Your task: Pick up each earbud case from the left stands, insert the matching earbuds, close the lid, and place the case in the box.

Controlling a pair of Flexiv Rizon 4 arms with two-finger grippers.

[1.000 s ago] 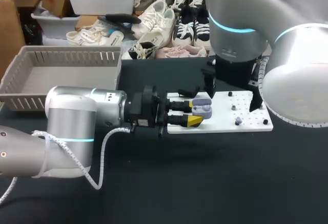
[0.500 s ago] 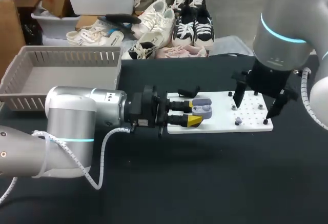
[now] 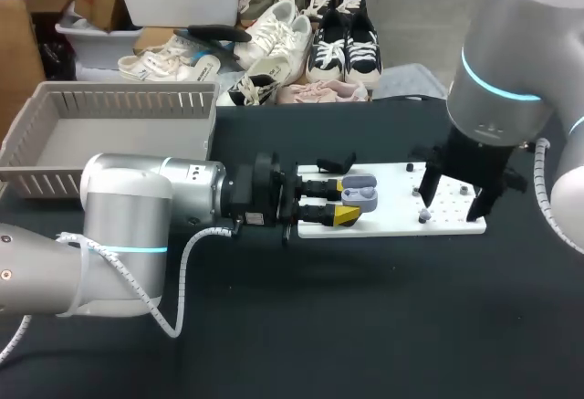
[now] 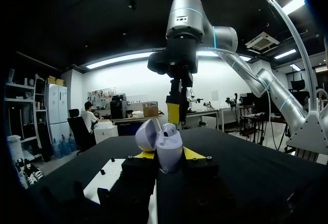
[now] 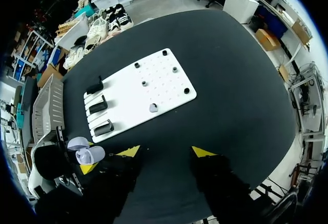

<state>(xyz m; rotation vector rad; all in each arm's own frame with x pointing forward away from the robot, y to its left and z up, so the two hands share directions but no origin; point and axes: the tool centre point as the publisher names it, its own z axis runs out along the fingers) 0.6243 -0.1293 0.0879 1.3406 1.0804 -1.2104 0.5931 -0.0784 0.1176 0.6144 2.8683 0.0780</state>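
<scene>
My left gripper (image 3: 351, 203) is shut on a pale lavender earbud case (image 3: 359, 193) with its lid open, held over the left end of the white pegboard (image 3: 392, 225). In the left wrist view the case (image 4: 167, 144) sits upright between the yellow tips, lid (image 4: 146, 134) tipped back. My right gripper (image 3: 453, 196) hangs above the board's right part, open with nothing between its fingers. From the right wrist view (image 5: 165, 152) a small pale earbud (image 5: 153, 107) lies on the board (image 5: 128, 88) below and ahead, and the case (image 5: 87, 153) shows off to one side.
Three black stands (image 5: 98, 105) line the board's left end, and several black pegs (image 5: 175, 69) dot its right part. A grey slatted basket (image 3: 109, 107) stands at the table's back left. Bare black tabletop lies in front of the board.
My right arm swung from over the board's middle to its right part and came lower, and its fingers drew closer together. The left arm and the case stayed still.
</scene>
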